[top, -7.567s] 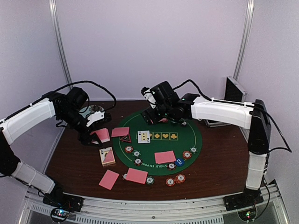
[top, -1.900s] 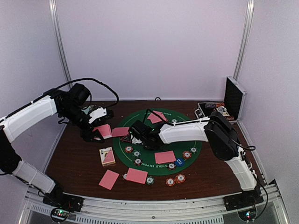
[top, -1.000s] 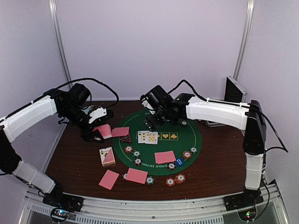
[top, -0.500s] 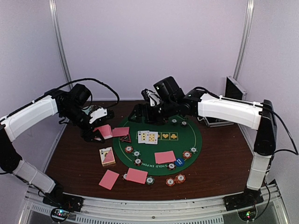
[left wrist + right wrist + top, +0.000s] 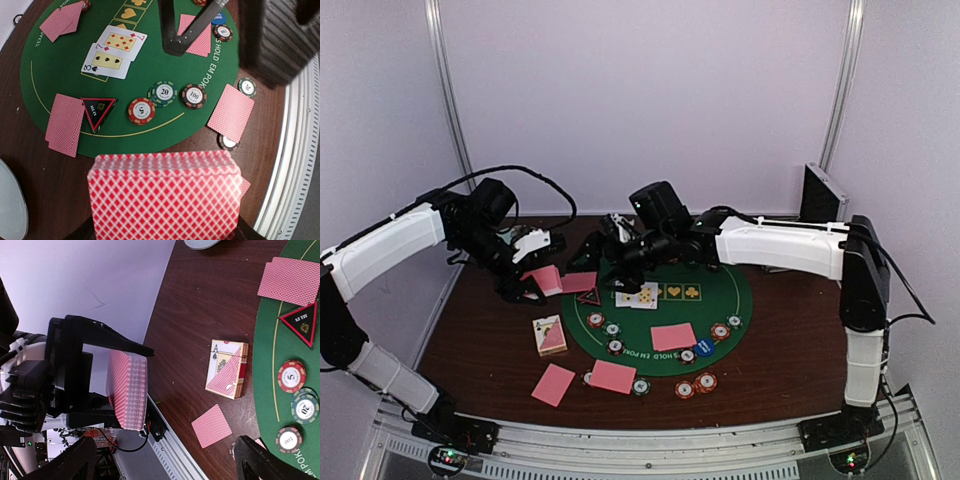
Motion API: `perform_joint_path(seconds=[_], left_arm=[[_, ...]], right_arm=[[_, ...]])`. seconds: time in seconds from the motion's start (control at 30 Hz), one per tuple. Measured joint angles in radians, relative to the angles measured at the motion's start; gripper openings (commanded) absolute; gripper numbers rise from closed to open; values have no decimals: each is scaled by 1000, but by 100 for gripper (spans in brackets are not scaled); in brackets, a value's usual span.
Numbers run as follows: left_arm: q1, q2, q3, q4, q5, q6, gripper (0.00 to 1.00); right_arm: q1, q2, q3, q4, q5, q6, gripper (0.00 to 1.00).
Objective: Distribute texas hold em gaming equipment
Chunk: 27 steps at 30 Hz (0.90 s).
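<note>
left jaws clenched on the deck of pink-backed cards (image 5: 165, 200), held over the surface (image 5: 480, 345) just off the green mat's (image 5: 725, 285) left edge. right jaws spread wide and empty, facing that deck. two face-up cards (image 5: 114, 50) lie along the mat's suit slots. dealing the board looks in hand; next, the right jaws must pinch a single top card.
</note>
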Motion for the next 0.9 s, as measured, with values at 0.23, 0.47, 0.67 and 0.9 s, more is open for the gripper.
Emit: perform_joint_path(seconds=[0.23,0.47,0.67,0.9], left_arm=[[0,2,2,0,8,-5,0],[-3,11,20,1,13,-9,0],[-5,15,26,1,16,-13,0],[-10,15,32,1,19,-13,0]], right_arm=[[16,63,45,80,-49,65,94],[33,119,70,138,-78,123,90],[45,177,118,183,-92,171,87],[50,235,164,222,-97,221,80]])
